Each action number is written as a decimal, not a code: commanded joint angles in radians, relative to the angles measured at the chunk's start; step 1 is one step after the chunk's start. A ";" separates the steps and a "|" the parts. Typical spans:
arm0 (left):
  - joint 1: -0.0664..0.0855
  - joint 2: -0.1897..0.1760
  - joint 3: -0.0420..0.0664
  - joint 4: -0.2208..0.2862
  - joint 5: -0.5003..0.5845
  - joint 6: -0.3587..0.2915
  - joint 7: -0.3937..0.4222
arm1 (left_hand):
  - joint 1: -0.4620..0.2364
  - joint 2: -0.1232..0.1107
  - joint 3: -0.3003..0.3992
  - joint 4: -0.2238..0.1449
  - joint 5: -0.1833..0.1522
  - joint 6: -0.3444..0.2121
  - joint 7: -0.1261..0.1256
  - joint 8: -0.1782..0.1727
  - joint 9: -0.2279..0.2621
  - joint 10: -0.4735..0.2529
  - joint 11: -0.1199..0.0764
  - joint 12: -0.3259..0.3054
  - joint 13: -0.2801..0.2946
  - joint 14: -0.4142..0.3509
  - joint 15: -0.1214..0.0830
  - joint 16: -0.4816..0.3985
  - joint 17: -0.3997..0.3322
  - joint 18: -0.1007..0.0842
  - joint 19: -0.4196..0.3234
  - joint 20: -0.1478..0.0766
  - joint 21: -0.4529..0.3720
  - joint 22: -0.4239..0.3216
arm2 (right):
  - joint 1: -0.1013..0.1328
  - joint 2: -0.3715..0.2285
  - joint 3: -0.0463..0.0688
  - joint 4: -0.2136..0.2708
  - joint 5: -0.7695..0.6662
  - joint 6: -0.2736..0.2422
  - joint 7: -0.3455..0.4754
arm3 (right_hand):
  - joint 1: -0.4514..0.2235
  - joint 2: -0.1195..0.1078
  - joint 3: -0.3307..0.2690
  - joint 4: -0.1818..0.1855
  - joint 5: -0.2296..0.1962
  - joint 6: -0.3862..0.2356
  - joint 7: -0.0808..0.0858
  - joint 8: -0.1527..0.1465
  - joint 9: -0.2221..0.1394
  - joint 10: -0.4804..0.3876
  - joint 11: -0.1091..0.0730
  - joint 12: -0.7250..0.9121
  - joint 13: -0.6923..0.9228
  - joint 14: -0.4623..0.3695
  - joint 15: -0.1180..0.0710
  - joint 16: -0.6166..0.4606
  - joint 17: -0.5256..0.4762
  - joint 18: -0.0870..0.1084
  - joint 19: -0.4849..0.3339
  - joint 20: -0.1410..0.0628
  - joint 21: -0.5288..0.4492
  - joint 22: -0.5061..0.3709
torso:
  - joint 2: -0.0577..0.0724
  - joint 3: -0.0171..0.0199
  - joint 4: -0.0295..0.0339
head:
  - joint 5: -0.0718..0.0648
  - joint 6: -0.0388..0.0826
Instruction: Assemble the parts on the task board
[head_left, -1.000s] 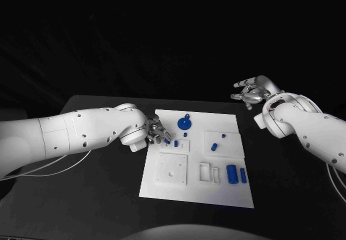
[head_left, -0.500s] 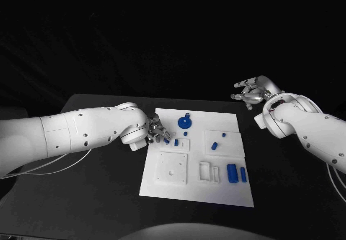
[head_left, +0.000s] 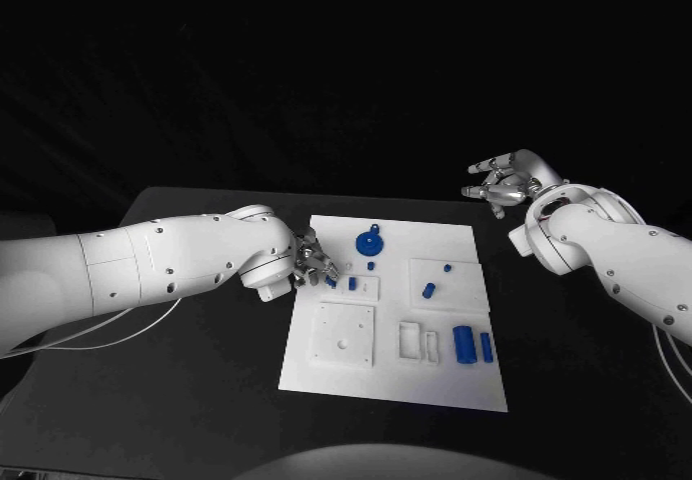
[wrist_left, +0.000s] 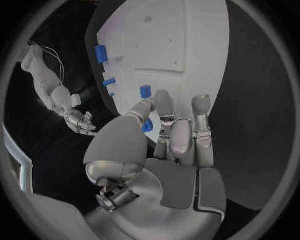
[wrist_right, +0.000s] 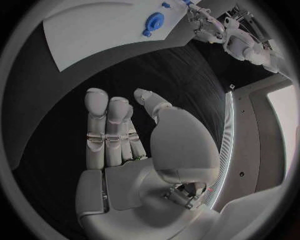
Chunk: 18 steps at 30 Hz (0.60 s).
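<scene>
Head view showed your left hand (head_left: 307, 262) pinching a small blue part (wrist_left: 147, 125) over the task board (head_left: 433, 385), fingers clamped, seating due next.

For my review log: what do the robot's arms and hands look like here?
Both arms are smooth white shells with small dark screw dots. The left arm trails thin pale cables. The left hand and right hand are silver, with rounded segmented fingers and a domed thumb base.
</scene>
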 joint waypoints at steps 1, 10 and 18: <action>-0.001 0.001 0.000 0.003 -0.005 0.011 0.000 | -0.004 0.005 0.033 -0.031 0.004 0.058 -0.062 0.050 0.001 0.045 -0.020 -0.004 -0.001 -0.003 -0.005 -0.003 -0.001 0.011 -0.005 -0.002 -0.004 0.017 | -0.001 -0.001 0.000 0.002 -0.001 0.011 0.006 | -0.011 0.001 -0.005 0.001 0.006 -0.005 0.003 0.000 0.001 -0.008 0.001 -0.004 0.000 0.005 -0.004 -0.005 0.000 0.012 0.048 -0.006 0.000 -0.001 | 0.000 -0.0003 0.0004 | 0.000 -0.001; -0.006 0.002 0.000 0.003 -0.007 0.004 0.000 | -0.006 0.006 0.034 -0.033 0.005 0.055 -0.062 0.058 -0.010 0.045 -0.020 -0.005 -0.001 -0.003 -0.005 -0.004 -0.002 0.013 -0.005 -0.002 -0.005 0.016 | -0.001 -0.001 0.000 0.002 -0.001 0.011 0.007 | -0.012 0.001 -0.005 0.001 0.008 -0.006 0.003 0.000 0.001 -0.008 0.001 -0.004 0.000 0.004 -0.004 -0.005 0.000 0.012 0.048 -0.006 0.000 -0.001 | 0.001 -0.0012 0.0009 | 0.002 -0.002; -0.010 0.002 0.000 0.003 -0.008 0.003 0.000 | -0.006 0.007 0.034 -0.033 0.004 0.053 -0.062 0.062 -0.011 0.045 -0.020 -0.004 -0.001 -0.003 -0.005 -0.005 -0.003 0.012 -0.004 -0.003 -0.004 0.017 | -0.002 0.000 0.000 0.001 -0.001 0.011 0.007 | -0.012 0.001 -0.004 0.000 0.013 -0.004 0.003 0.000 0.001 -0.007 0.001 -0.005 0.000 0.005 -0.004 -0.005 0.000 0.012 0.048 -0.006 0.000 -0.002 | 0.000 -0.0012 0.0004 | 0.002 -0.003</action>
